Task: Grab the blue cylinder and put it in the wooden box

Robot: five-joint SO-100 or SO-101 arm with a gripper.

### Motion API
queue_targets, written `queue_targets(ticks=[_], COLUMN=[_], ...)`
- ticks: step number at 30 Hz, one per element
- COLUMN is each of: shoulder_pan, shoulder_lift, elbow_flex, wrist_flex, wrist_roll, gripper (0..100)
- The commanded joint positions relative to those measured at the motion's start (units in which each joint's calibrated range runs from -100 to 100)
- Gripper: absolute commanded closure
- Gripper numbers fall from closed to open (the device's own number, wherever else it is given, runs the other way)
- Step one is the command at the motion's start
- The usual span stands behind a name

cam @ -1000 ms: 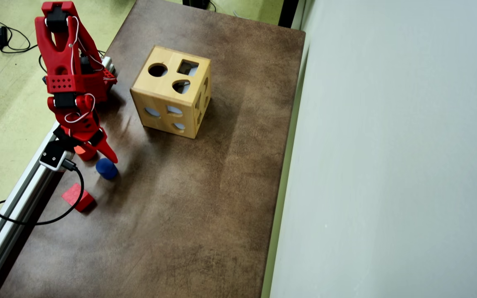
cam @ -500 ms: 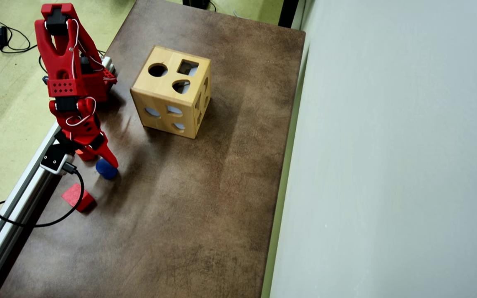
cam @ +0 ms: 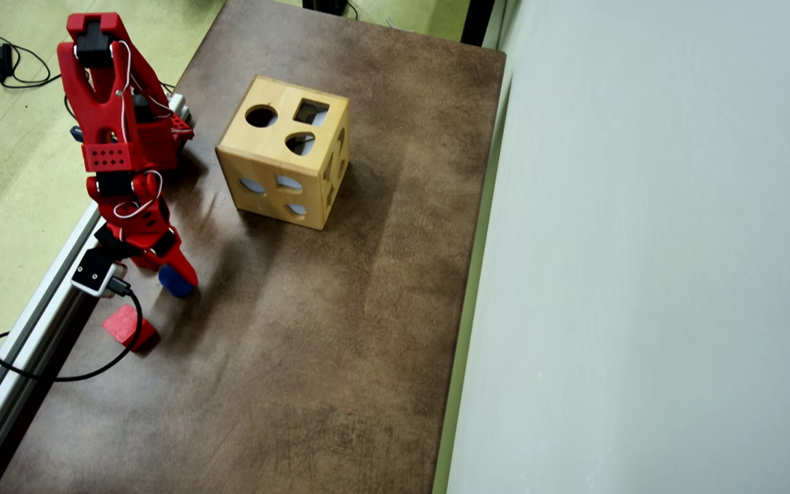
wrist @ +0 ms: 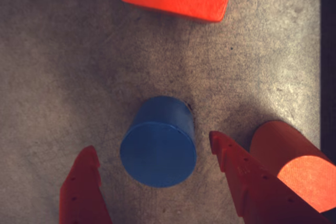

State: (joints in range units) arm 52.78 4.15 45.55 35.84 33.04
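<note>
My gripper (wrist: 152,153) is wide, straddling the cylinder (wrist: 158,142). Centre, drop lower, close square; avoid red block (wrist: 291,161) beside the right finger.

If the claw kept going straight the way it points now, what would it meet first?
The blue cylinder: in the wrist view it sits between the open claw fingers, directly ahead. The table under it comes next; depth is unclear.
</note>
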Motion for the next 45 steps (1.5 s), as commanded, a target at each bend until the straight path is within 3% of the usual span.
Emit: queue_targets(ticks=[1, 45], shoulder_pan=[0.19, -0.70], shoulder_lift=[0.22, 9.99], elbow_flex=[-2.44, -8.79], wrist_flex=[-1.54, -2.34], wrist_roll=[-0.20, -0.59], gripper=[66, 66])
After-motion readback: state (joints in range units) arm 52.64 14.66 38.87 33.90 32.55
